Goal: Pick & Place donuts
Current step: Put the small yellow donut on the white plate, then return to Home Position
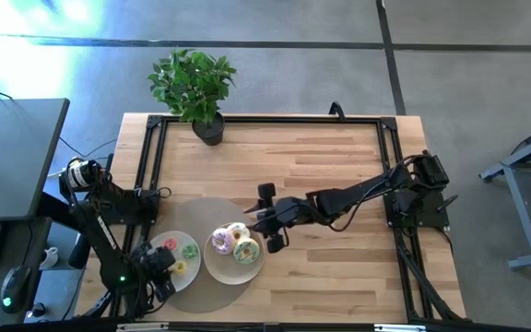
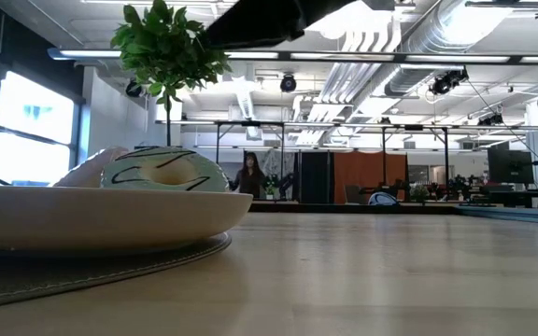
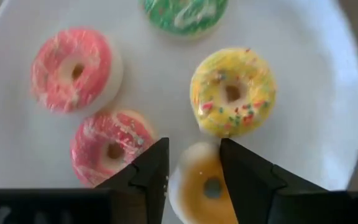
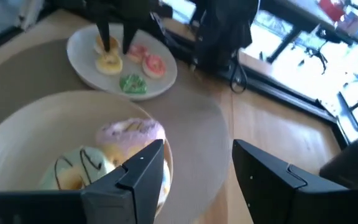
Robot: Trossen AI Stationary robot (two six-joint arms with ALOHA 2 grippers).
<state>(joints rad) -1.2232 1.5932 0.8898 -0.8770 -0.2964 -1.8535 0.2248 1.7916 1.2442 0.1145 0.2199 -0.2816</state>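
2 white plates (image 1: 218, 267) on grey mat (image 1: 212, 210); potted plant (image 1: 194, 88)

Wooden table (image 1: 339, 166) is carrying a potted plant (image 1: 194, 90) at its far edge toward the left corner. A round grey mat (image 1: 212, 207) is lying at the near-left area, bearing two white plates (image 1: 212, 267).

Five mini donuts (image 3: 232, 92) are counted on one plate (image 1: 158, 277), three larger donuts (image 1: 245, 250) on the other plate (image 1: 221, 270).
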